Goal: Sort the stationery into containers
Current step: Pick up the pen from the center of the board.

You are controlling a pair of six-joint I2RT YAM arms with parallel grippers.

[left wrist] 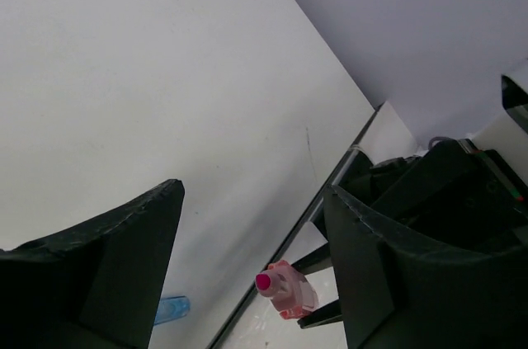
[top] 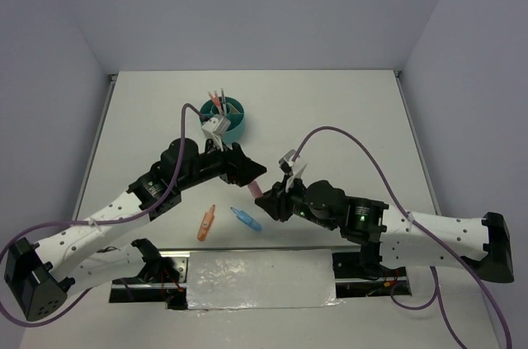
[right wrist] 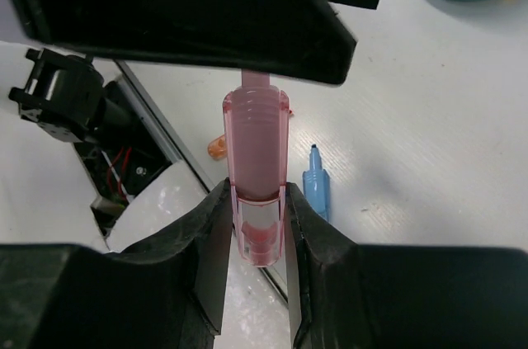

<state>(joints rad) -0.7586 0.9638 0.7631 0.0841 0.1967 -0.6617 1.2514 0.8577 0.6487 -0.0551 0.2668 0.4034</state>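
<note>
Teal organiser cup stands far centre on table, pens upright inside. Left gripper spread wide, apparently awaiting handover. Right gripper clamps pink marker mid-table, tip offered up. Blue marker and orange marker lie near, unsorted.

This is a robotics lab test cell. A plain white bench is boxed in by bare pale lilac-grey walls. A white-and-black left robot arm and right robot arm are bolted beside a crinkled silver metal plate. Loose purple cables and exposed red wiring trail from them.
</note>
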